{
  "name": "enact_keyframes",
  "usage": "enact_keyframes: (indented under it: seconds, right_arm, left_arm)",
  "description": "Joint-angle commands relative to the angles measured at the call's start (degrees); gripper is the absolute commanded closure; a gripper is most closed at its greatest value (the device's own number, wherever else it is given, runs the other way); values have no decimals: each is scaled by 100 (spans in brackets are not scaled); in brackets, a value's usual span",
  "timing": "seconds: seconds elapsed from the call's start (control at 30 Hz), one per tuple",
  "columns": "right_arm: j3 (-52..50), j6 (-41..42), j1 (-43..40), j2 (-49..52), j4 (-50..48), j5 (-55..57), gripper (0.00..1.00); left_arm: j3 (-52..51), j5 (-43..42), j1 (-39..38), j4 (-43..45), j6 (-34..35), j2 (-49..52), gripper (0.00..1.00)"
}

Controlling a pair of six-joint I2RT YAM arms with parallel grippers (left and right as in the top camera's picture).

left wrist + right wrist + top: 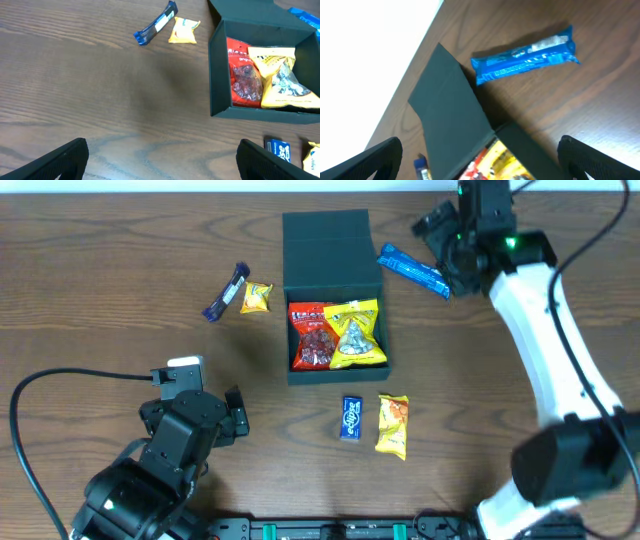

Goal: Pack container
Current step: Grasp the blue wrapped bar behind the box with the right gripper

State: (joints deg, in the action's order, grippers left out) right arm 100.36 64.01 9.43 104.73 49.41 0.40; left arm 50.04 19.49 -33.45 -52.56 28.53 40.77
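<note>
Wood-grain desk [120,260] carries the container [327,248] near its centre, lid flap laid open toward the far edge. A red packet [311,335] and a yellow packet [355,335] already lie side by side inside. The right claw [480,141] hangs with its fingers spread wide and nothing between them, to the right of the lid flap and near a blue bar [413,270], which rests free on the desk just beside the container's right wall. The left claw [161,144] is likewise spread and empty, high over bare desk, well apart from the container. Unpacked items are a dark bar [226,291] and a small yellow packet [257,297] to the left, and a small blue packet [351,418] and an orange packet [393,425] in front.

Likely faults:
- A finger descending on the blue bar may catch the lid flap or wall and shift the container, because the bar lies close to both.
- A glancing contact may push the bar's smooth wrapper toward the far edge, which is near.
- The two packets cover most of the floor, so added items would probably stack and may hinder closing the lid.

Clearance is generous over the left half of the desk. It is tight between the container's front wall and the two front packets.
</note>
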Motion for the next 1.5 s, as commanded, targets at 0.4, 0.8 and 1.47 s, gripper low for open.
enact_keyframes:
  seconds: [0.4, 0.8, 1.47]
  right_arm:
    - [970, 2065, -275, 1165, 695, -68, 1]
    - [966, 3032, -560, 1617, 573, -789, 1]
    - [966, 3910, -437, 2540, 44, -1224, 6]
  left_arm:
    - [-7, 39, 15, -13, 44, 4, 5]
    - [-7, 39, 15, -13, 42, 4, 5]
    - [-7, 39, 15, -13, 44, 4, 5]
